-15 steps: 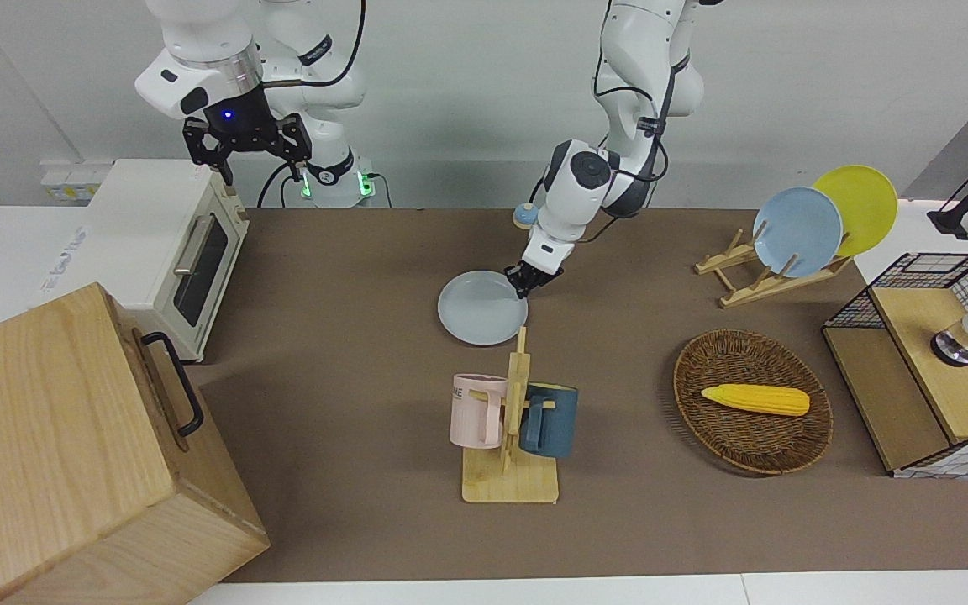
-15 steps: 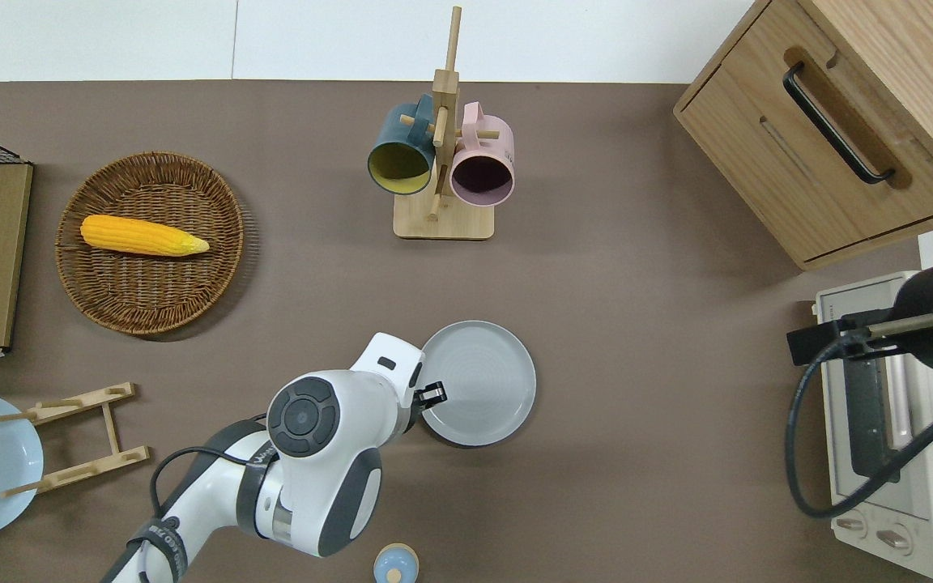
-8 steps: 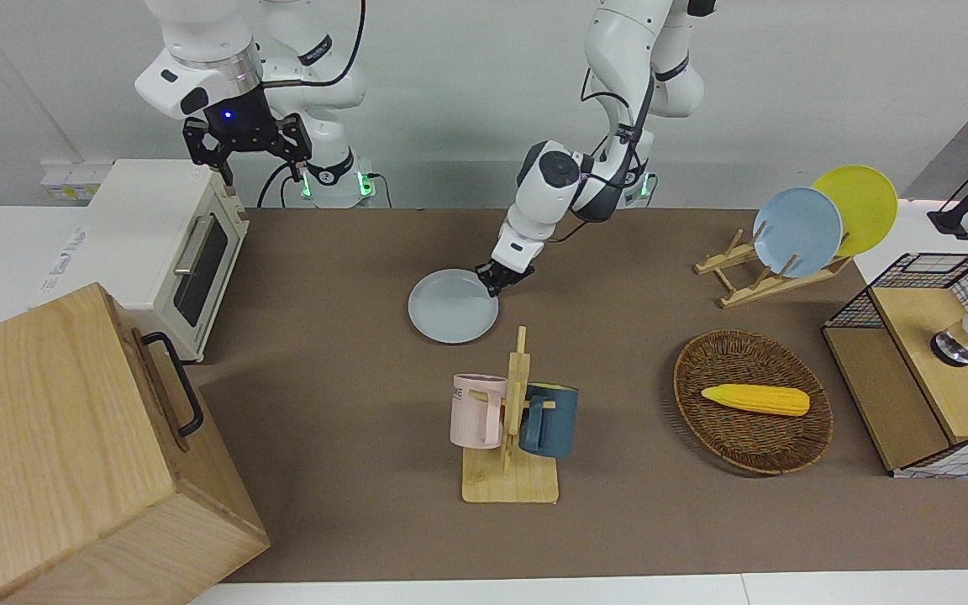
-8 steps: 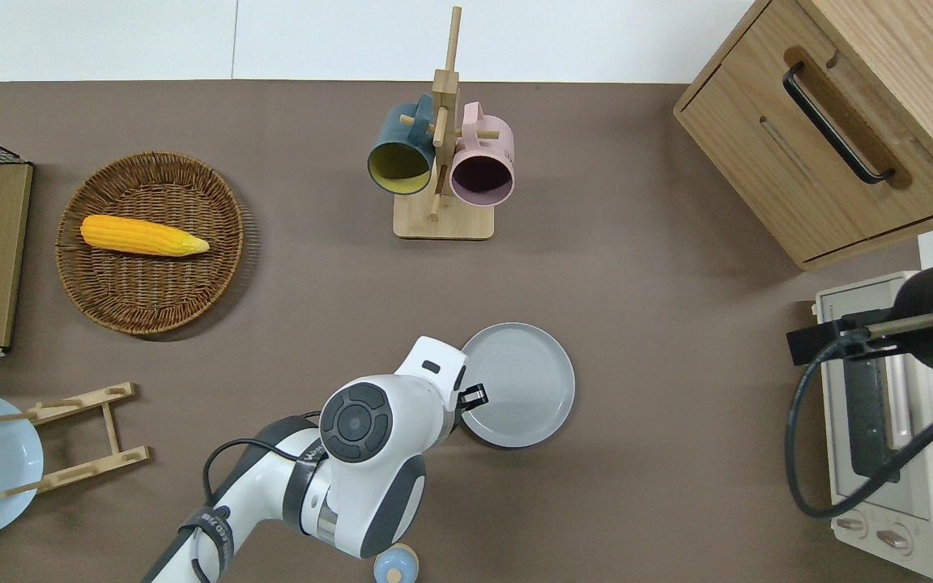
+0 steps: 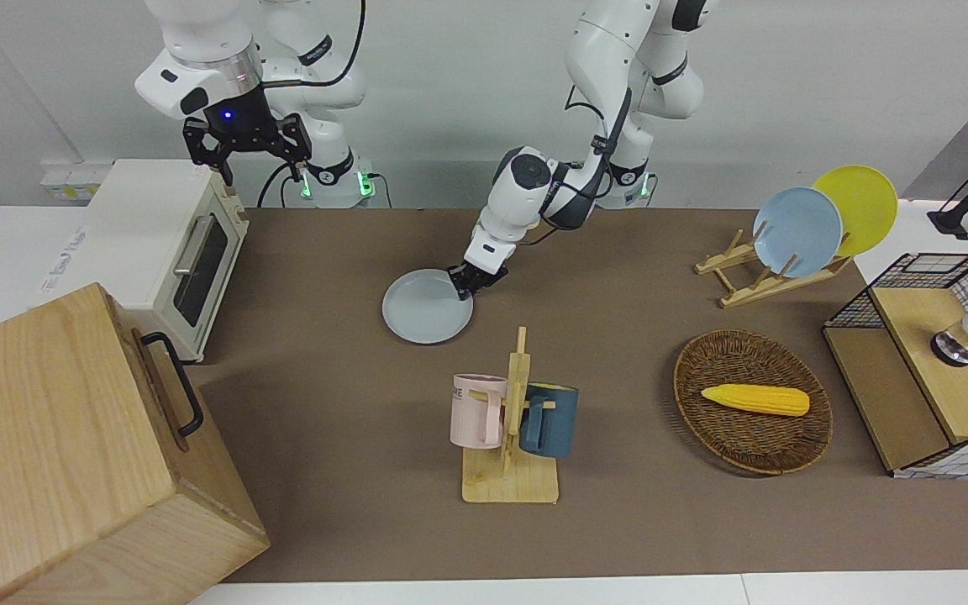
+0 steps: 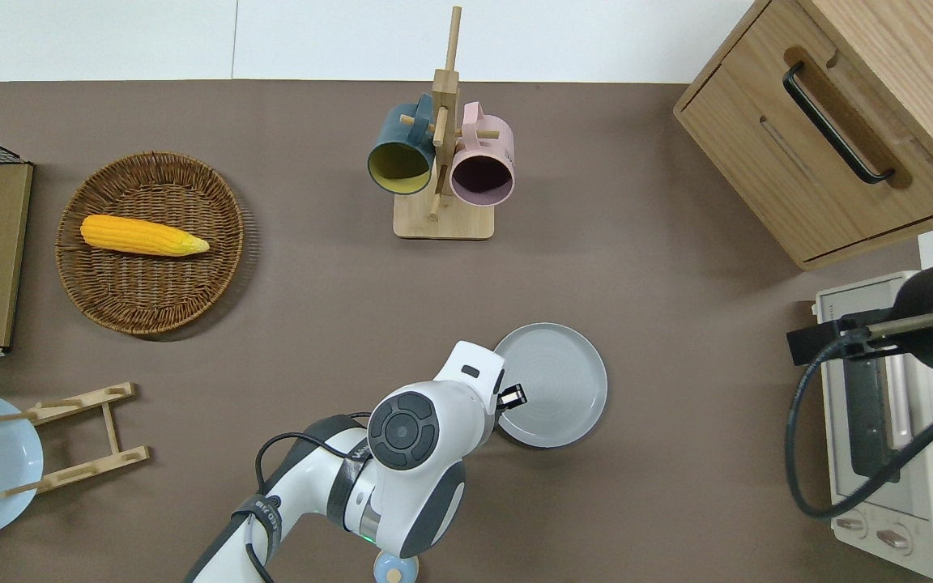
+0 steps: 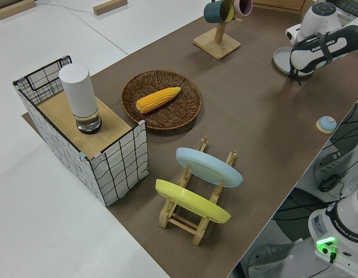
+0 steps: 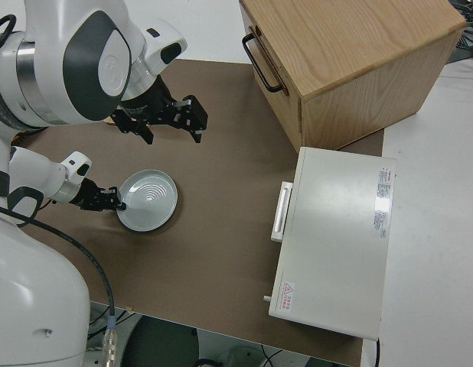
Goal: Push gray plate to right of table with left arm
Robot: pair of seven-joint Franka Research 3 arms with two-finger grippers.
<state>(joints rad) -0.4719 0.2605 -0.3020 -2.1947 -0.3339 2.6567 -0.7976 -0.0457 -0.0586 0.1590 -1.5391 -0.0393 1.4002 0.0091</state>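
Where left tool (image 6: pixel 513 397) meets gray plate (image 6: pixel 557 380), in contact

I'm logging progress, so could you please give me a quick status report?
Left gripper at gray plate rim, pushing. Right arm parked, gripper open. Nothing between plate and toaster oven.

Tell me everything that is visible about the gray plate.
The gray plate is round, shallow and pale bluish-gray, with a raised rim and faint rings inside; it looks glazed and holds nothing. It lies flat on the brown table, nearer to the robots than the mug rack. The left gripper touches its rim on the side toward the left arm's end.
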